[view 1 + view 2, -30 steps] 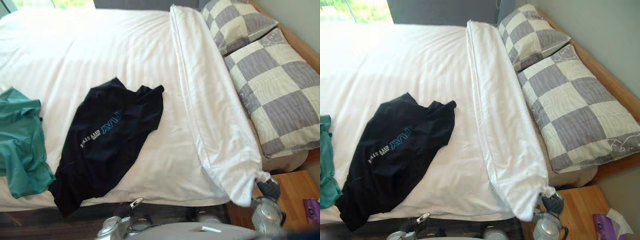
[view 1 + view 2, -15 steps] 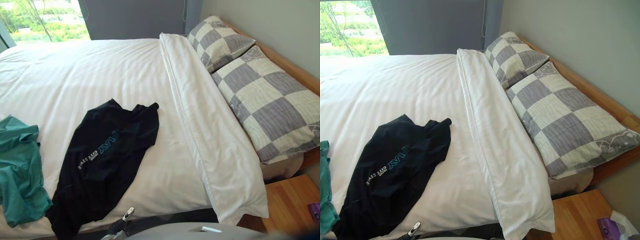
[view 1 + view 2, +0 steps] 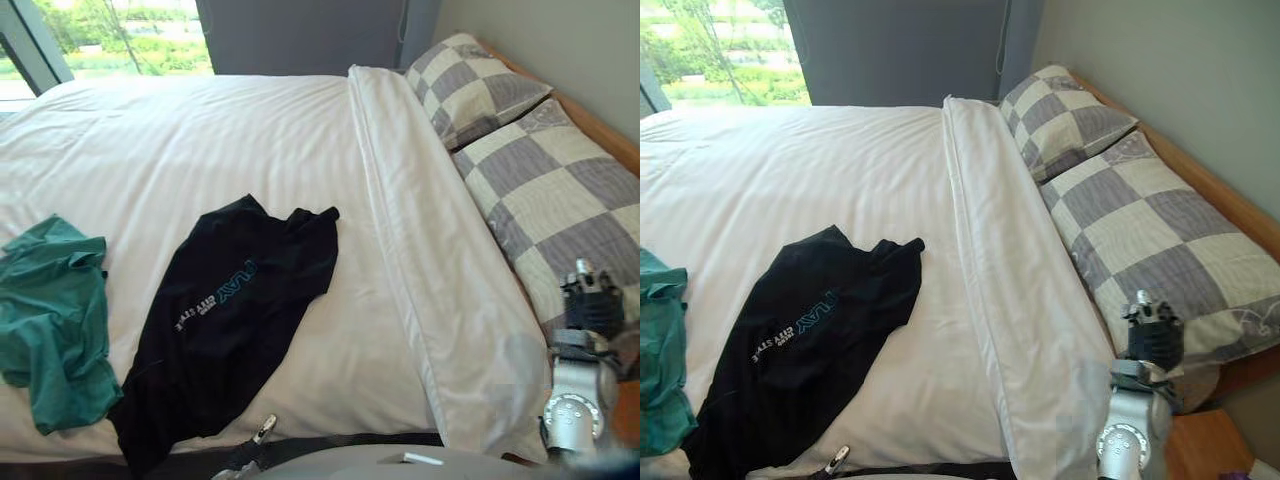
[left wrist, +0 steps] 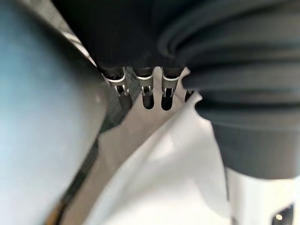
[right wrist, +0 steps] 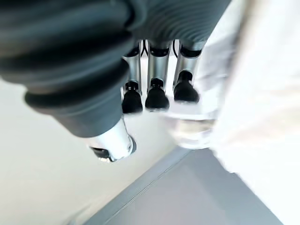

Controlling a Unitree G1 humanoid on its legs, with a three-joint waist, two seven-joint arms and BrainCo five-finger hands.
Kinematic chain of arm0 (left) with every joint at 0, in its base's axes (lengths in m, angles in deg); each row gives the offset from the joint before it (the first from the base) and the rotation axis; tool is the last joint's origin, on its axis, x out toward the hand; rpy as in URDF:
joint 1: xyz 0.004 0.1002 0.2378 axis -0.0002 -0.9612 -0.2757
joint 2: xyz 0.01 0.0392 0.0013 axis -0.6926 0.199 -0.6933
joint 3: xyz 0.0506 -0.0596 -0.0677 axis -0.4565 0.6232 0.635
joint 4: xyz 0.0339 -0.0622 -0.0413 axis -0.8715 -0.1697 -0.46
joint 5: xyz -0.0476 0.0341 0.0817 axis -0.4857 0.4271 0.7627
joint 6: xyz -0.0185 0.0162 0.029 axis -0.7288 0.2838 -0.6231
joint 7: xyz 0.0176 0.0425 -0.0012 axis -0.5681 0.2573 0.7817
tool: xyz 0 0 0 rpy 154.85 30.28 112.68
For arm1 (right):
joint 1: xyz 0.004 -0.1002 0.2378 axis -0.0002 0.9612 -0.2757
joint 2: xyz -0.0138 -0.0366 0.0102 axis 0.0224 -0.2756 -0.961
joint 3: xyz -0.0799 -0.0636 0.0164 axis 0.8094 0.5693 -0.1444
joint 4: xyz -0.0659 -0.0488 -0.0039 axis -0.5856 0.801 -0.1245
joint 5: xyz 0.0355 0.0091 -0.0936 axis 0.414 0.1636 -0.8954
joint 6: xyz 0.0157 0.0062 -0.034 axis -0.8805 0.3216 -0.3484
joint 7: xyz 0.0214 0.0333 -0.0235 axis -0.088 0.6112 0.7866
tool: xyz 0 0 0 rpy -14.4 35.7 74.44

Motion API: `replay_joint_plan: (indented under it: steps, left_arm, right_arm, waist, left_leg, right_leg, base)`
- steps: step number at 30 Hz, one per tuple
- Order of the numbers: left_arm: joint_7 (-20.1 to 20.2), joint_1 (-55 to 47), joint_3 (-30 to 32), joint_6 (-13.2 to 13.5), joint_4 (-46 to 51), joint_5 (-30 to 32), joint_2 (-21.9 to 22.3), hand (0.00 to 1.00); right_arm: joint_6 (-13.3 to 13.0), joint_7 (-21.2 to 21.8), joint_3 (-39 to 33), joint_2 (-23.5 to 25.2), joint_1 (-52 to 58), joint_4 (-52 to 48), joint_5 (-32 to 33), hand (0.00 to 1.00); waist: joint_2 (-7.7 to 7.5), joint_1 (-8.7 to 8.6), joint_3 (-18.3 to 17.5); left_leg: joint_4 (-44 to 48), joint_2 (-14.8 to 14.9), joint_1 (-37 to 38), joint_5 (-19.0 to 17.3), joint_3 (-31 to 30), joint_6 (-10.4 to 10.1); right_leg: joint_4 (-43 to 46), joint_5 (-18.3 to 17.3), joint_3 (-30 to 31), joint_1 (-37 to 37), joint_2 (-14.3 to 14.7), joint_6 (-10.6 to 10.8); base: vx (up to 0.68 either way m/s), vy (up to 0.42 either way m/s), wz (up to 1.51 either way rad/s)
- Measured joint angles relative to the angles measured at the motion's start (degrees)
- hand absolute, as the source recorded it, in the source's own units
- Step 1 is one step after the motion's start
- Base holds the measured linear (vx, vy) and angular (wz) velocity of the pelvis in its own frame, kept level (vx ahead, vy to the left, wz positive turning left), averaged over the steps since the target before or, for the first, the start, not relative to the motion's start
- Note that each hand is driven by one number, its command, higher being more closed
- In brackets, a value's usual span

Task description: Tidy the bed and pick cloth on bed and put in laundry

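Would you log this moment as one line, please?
right hand closing near checked pillow | black shirt, green cloth on bed | not yet picked

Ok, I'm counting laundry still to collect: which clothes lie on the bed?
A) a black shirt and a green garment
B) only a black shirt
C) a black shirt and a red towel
A: on the bed, a black shirt lies spread out and a green garment sits crumpled at the left.

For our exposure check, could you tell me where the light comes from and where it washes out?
Left eye view: daylight enters by the window at the far left, brightest on the white bedding near it. Right wrist view: the bedding past the right hand is washed out.
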Motion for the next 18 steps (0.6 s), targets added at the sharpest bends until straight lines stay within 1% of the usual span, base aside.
replay_joint_plan:
  steps: [1,2,3,4,5,6,7,8,9,11,12,14,15,18]
  left_arm:
    - [0.0,2.3,-1.6,-0.1,0.0,-0.7,-0.5,0.00]
    - [0.0,3.6,-2.2,-0.1,0.0,-0.8,-0.8,0.00]
    - [-0.1,6.3,-3.3,0.1,0.0,-1.0,-1.6,0.00]
    - [-0.3,8.9,-4.2,0.2,0.0,-2.3,-1.9,0.00]
    - [-0.5,10.6,-4.2,0.2,0.0,-2.5,-2.1,0.00]
    - [-0.6,11.7,-4.2,0.2,0.0,-2.5,-2.2,0.00]
    - [-1.4,13.4,-4.6,0.3,0.0,-2.7,-2.6,0.00]
    - [-1.8,14.5,-5.5,0.5,0.0,-3.4,-2.6,0.00]
    - [-1.8,14.9,-5.8,0.6,0.0,-4.0,-2.8,0.00]
    - [-1.9,16.5,-6.1,0.6,0.0,-5.4,-2.8,0.00]
    - [-2.0,17.3,-6.1,0.9,0.0,-5.9,-2.5,0.00]
    - [-2.2,18.6,-6.1,0.9,0.0,-6.5,-2.5,0.00]
    - [-2.7,19.4,-5.8,1.2,0.0,-7.0,-2.2,0.00]
    - [-3.3,20.4,-4.7,1.2,0.0,-7.1,-1.4,0.00]
  right_arm:
    - [-0.3,-2.5,0.7,-0.9,-3.9,3.7,1.6,1.00]
    - [-0.4,-3.6,0.9,-1.8,-5.8,5.7,2.4,1.00]
    - [-1.3,-5.5,1.1,-3.8,-9.9,10.1,4.3,1.00]
    - [-1.9,-7.3,1.1,-5.8,-13.9,14.0,5.7,1.00]
    - [-2.4,-7.9,1.1,-6.9,-16.1,16.4,6.7,1.00]
    - [-2.7,-8.3,0.9,-7.2,-17.5,17.4,7.4,1.00]
    - [-3.4,-8.7,0.8,-7.5,-18.4,18.0,8.3,1.00]
    - [-4.1,-8.3,0.8,-7.4,-19.1,17.9,8.4,1.00]
    - [-4.4,-7.9,0.8,-7.3,-19.3,17.8,8.4,1.00]
    - [-5.0,-6.3,1.5,-6.5,-19.3,17.0,9.6,1.00]
    - [-5.7,-5.0,1.5,-5.8,-19.3,17.0,10.3,1.00]
    - [-6.1,-3.2,1.5,-4.9,-18.9,17.0,10.6,1.00]
    - [-6.4,-2.3,1.5,-4.3,-18.7,17.1,10.6,1.00]
    - [-6.7,0.1,1.4,-3.1,-16.2,17.1,10.5,1.00]
  waist:
    - [0.81,-0.04,3.0]
    - [0.87,-0.10,4.6]
    - [1.84,-0.06,7.6]
    - [2.39,-0.20,11.1]
    - [2.63,-0.32,13.2]
    - [2.66,-0.36,14.4]
    - [2.65,-0.47,16.2]
    - [2.49,-0.45,17.4]
    - [2.38,-0.43,17.8]
    - [2.02,-0.63,18.3]
    - [1.60,-0.76,18.6]
    - [1.07,-1.02,18.9]
    - [0.43,-1.16,19.5]
    - [0.08,-1.22,20.2]
  left_leg:
    - [2.7,0.0,-2.7,-0.7,-0.9,0.8]
    - [4.4,0.1,-4.2,-1.2,-1.2,1.2]
    - [8.1,0.4,-7.8,-2.2,-1.8,1.8]
    - [11.3,0.6,-10.8,-2.9,-2.4,2.4]
    - [13.1,0.9,-12.9,-3.4,-2.4,2.7]
    - [14.2,1.0,-14.1,-3.6,-2.3,2.8]
    - [15.8,1.4,-16.1,-4.1,-2.1,3.1]
    - [17.2,1.8,-17.2,-4.9,-1.3,3.2]
    - [18.1,2.1,-17.7,-5.4,-0.8,3.3]
    - [23.0,3.7,-20.4,-8.0,0.2,3.4]
    - [25.0,4.4,-21.3,-9.0,0.5,3.5]
    - [27.7,5.4,-22.7,-10.3,0.4,3.5]
    - [29.1,5.8,-23.0,-11.1,0.6,3.4]
    - [31.2,7.2,-23.1,-12.7,0.9,3.2]
  right_leg:
    - [2.4,-0.6,0.0,-2.5,-0.5,-0.2]
    - [3.8,-1.0,0.0,-3.9,-0.9,-0.1]
    - [6.3,-1.4,0.0,-6.9,-1.7,-0.1]
    - [8.2,-1.5,0.2,-9.4,-2.2,-0.2]
    - [9.3,-1.5,0.4,-11.2,-2.4,-0.2]
    - [10.1,-1.5,0.6,-12.4,-2.5,-0.2]
    - [11.3,-1.6,1.3,-14.5,-2.5,-0.2]
    - [12.6,-1.9,2.2,-16.1,-2.5,-0.3]
    - [13.3,-2.1,2.7,-16.8,-2.5,-0.4]
    - [16.4,-3.2,3.6,-19.7,-2.2,-0.4]
    - [17.8,-3.8,3.7,-20.7,-2.1,-0.6]
    - [19.6,-4.5,3.8,-22.0,-2.0,-0.8]
    - [20.6,-5.1,4.1,-22.3,-1.9,-0.8]
    - [21.7,-5.7,4.6,-22.4,-1.1,-0.9]
  base:
    - [-0.12,-0.044,0.21]
    - [-0.14,-0.054,0.29]
    - [-0.13,-0.044,0.26]
    - [-0.18,-0.027,0.20]
    - [-0.15,-0.007,0.06]
    - [-0.14,0.000,-0.04]
    - [-0.09,0.009,-0.15]
    - [-0.08,0.015,-0.22]
    - [-0.04,0.027,-0.31]
    - [-0.03,0.036,-0.30]
    - [-0.01,0.032,-0.17]
    - [-0.01,0.023,-0.08]
    - [-0.01,0.016,-0.08]
    - [-0.01,0.008,-0.13]
